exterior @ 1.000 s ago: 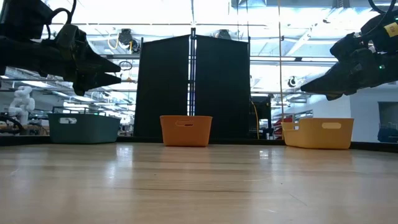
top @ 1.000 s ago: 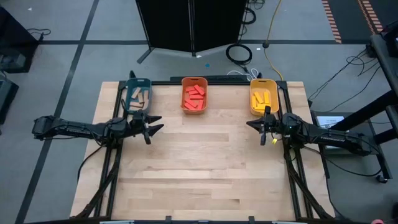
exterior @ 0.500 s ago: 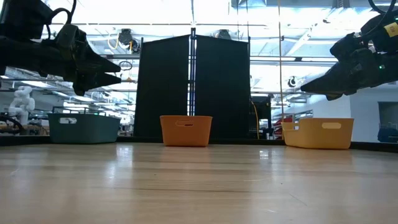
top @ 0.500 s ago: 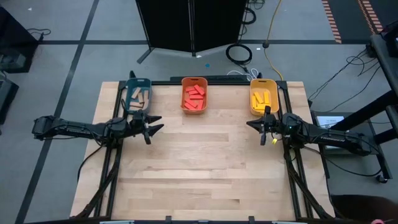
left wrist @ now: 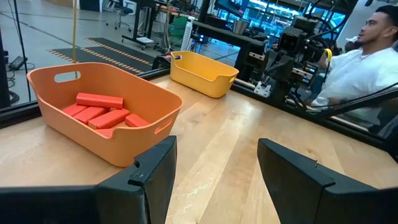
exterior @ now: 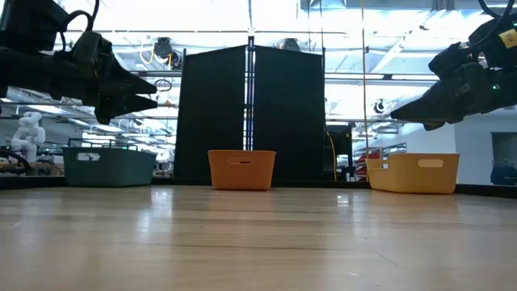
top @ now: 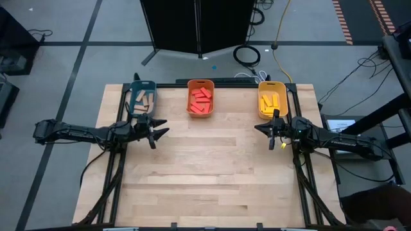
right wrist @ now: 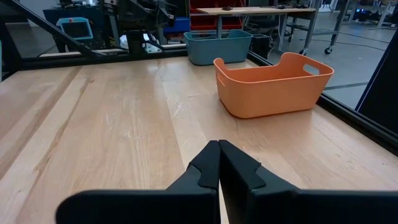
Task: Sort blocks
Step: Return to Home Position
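Your left gripper [top: 160, 127] hovers spread and empty near the table's [top: 212, 179] left edge; your right gripper [top: 258, 128] hovers pressed together near the right edge. The blocks [top: 201, 101] lie in the teal bin [top: 144, 84], orange bin [top: 200, 82] and yellow bin [top: 271, 84] along the far edge. Hold both arms still, level and high, clear of those bins.

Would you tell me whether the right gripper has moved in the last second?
No; the right gripper keeps its place by the yellow bin in the high view.
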